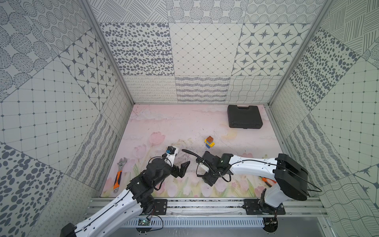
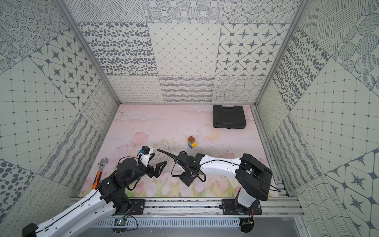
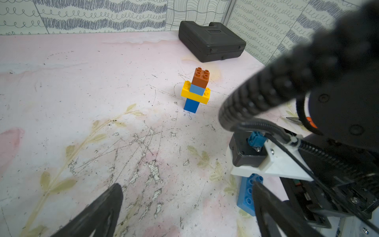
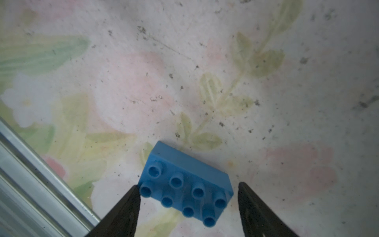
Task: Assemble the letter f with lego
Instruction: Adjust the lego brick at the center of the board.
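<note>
Your right pincer point(image 4: 188, 184) points straight down, parted around the long blue studded plastic brick point(image 4: 180, 170). Left pincer point(image 3: 186, 184) gapes wide.

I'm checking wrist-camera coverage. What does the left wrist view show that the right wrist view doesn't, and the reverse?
Left wrist only: the four-brick stack with brown on top, the black case, and the open left gripper. Right wrist only: the open right gripper straddling the long blue brick, which lies studs up, and a metal rail. Both: that brick, lying on the floral mat.
</note>
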